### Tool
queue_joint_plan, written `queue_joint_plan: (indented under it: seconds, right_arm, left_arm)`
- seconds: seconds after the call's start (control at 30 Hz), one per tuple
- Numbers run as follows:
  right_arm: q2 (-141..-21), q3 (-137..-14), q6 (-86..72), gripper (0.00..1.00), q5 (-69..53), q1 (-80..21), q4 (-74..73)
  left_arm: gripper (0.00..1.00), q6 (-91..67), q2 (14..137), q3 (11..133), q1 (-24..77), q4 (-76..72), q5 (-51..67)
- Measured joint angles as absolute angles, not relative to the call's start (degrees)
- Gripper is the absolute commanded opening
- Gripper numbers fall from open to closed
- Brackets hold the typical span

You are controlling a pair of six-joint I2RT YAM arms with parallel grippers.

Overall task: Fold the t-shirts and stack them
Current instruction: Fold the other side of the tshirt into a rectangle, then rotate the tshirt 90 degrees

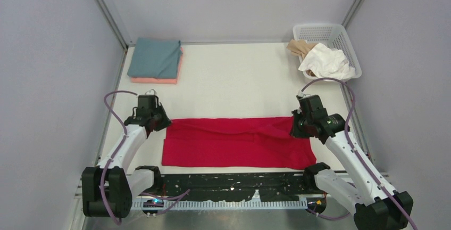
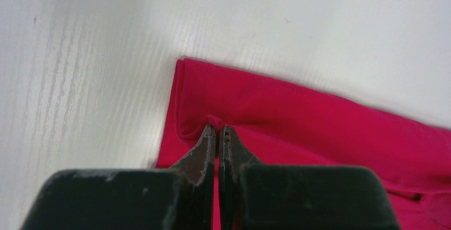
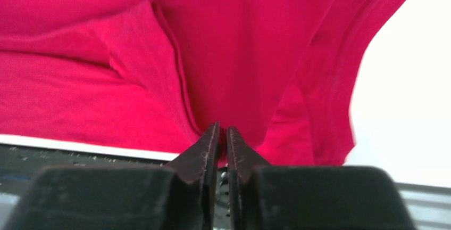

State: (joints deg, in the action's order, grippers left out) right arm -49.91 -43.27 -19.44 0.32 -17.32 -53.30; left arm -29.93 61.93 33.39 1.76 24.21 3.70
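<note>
White table (image 1: 239,81), lower middle of the frame: the red t-shirt (image 1: 234,145) is pinched at both ends by the left tool (image 2: 218,128) and right tool (image 3: 222,129).

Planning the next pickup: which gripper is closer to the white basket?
Right. The right gripper holds the right end of the red t-shirt, in front of the basket; the left gripper is across the table at its left end.
</note>
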Motion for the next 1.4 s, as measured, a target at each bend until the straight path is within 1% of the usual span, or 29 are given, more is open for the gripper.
queue_joint_plan:
  seconds: [0.03, 0.07, 0.1, 0.13, 0.17, 0.23, 0.27, 0.33, 0.37, 0.43, 0.57, 0.67, 0.77, 0.93, 1.13, 1.23, 1.4]
  right_arm:
    - [-49.8, -42.6, -20.3, 0.32, -0.9, -17.5, -54.1]
    - [-49.9, -42.1, -21.1, 0.43, -1.7, -17.6, -54.9]
    - [-50.1, -41.5, -21.9, 0.46, -2.7, -17.8, -56.4]
    - [-50.3, -41.0, -22.9, 0.51, -3.1, -18.0, -58.0]
    - [-50.7, -40.8, -23.4, 0.70, -3.3, -18.2, -59.6]
    - [-51.0, -40.7, -24.8, 0.82, -3.9, -18.5, -63.2]
    - [-51.0, -40.8, -24.8, 0.84, -4.1, -18.6, -64.4]
    - [-51.0, -41.7, -24.9, 0.91, -4.2, -18.7, -66.1]
    - [-51.0, -42.4, -24.9, 0.99, -4.2, -18.7, -66.2]
    - [-51.0, -43.8, -24.9, 0.96, -4.2, -18.7, -65.7]
    - [-52.2, -44.1, -27.4, 0.95, -5.7, -18.7, -61.7]
    - [-53.9, -40.0, -31.4, 0.95, -7.2, -18.7, -54.3]
    - [-57.0, -35.6, -34.9, 0.95, -7.0, -18.7, -49.4]
    - [-61.5, -30.0, -40.1, 0.95, -6.0, -17.9, -41.1]
    - [-65.6, -30.9, -44.0, 0.95, -6.2, -15.7, -34.1]
    - [-72.0, -34.6, -42.7, 0.95, -6.3, -15.2, -29.6]
    - [-83.9, -43.4, -38.0, 0.95, -5.2, -14.6, -19.0]
  left_arm:
    - [0.47, -30.2, 62.0, 33.4, 1.8, 24.6, 2.9]
    - [0.74, -30.7, 61.9, 33.4, 1.8, 25.3, 2.0]
    - [0.93, -31.2, 61.6, 33.4, 1.8, 26.2, 0.6]
    - [0.99, -32.1, 61.1, 33.4, 1.8, 27.9, -1.1]
    - [0.99, -33.6, 60.4, 33.5, 1.8, 29.6, -2.7]
    - [1.00, -36.9, 57.7, 34.1, 1.8, 34.9, -7.7]
    - [1.00, -38.3, 56.1, 34.6, 1.8, 37.5, -9.6]
    - [1.00, -40.5, 53.1, 36.1, 1.8, 40.9, -11.7]
    - [0.99, -41.2, 51.9, 36.9, 1.8, 41.6, -11.9]
    - [0.99, -41.8, 50.3, 38.3, 1.8, 41.4, -10.6]
    - [1.00, -41.8, 51.2, 40.1, 4.0, 37.1, -3.3]
    - [1.00, -41.5, 57.3, 41.8, 10.0, 33.1, 1.8]
    - [0.99, -40.9, 66.1, 43.6, 14.6, 29.8, 6.3]
    - [1.00, -39.9, 72.2, 43.1, 16.3, 28.5, 9.5]
    - [1.00, -40.3, 74.5, 40.1, 16.7, 25.3, 11.6]
    - [0.99, -41.6, 75.9, 37.6, 17.5, 24.3, 11.6]
    - [0.99, -44.6, 74.5, 36.1, 18.2, 22.1, 11.0]
